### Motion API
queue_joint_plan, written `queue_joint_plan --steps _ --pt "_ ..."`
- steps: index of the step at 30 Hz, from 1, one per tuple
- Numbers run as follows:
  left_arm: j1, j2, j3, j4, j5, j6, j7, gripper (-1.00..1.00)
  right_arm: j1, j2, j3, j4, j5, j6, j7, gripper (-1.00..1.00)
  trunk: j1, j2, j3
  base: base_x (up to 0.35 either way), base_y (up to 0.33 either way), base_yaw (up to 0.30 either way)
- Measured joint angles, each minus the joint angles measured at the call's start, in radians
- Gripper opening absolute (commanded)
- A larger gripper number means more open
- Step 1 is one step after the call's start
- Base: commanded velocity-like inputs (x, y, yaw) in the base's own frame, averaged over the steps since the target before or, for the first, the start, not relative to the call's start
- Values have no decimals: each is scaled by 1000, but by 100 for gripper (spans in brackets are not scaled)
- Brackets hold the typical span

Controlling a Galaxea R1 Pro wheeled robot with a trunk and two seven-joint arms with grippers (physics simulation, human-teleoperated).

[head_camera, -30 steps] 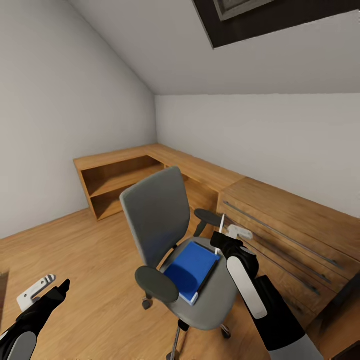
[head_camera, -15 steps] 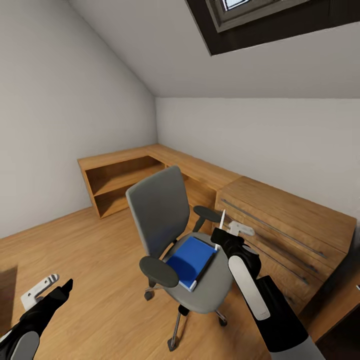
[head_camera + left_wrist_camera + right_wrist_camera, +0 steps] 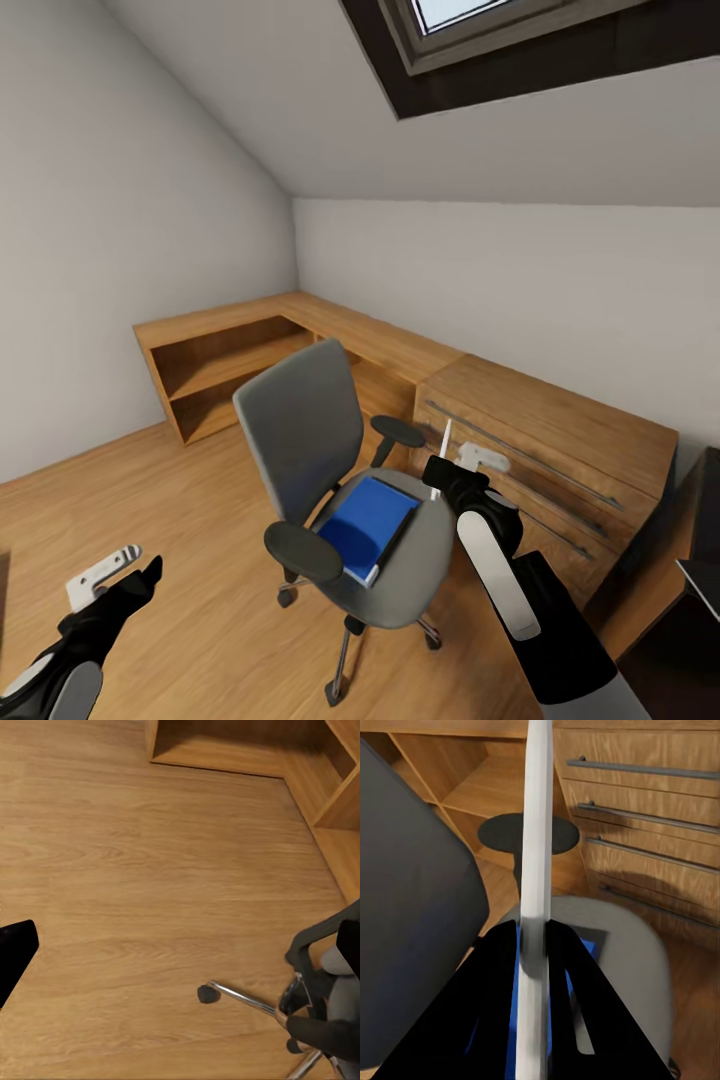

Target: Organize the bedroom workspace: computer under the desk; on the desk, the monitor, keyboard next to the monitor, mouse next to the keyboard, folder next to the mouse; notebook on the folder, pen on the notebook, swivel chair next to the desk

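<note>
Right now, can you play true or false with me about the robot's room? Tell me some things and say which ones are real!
1. The right gripper is pinching a thin white pen. True.
2. The blue folder lies on the floor. False: it lies on the seat of the swivel chair.
3. The left gripper is holding the chair's armrest. False: it hangs over bare wooden floor, holding nothing; whether it is open or shut cannot be told.
4. A light-wood drawer chest stands behind the chair. True.
5. The room has a flat ceiling with a lamp. False: the ceiling slopes and has a skylight.
</note>
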Motion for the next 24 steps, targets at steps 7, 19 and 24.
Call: queue_joint_plan --steps 7,19,24 --pt "0 0 -20 -1 -22 -3 0 100 0 1 0 3 1 -1 0 -100 -27 49 22 0 0 -3" --pt "0 1 -21 -2 -24 -2 0 100 0 1 1 6 2 -2 0 -100 -73 133 60 0 0 0" --pt "0 0 -25 -1 -24 -2 0 100 0 0 0 6 2 -2 0 -100 -92 168 75 0 0 -63"
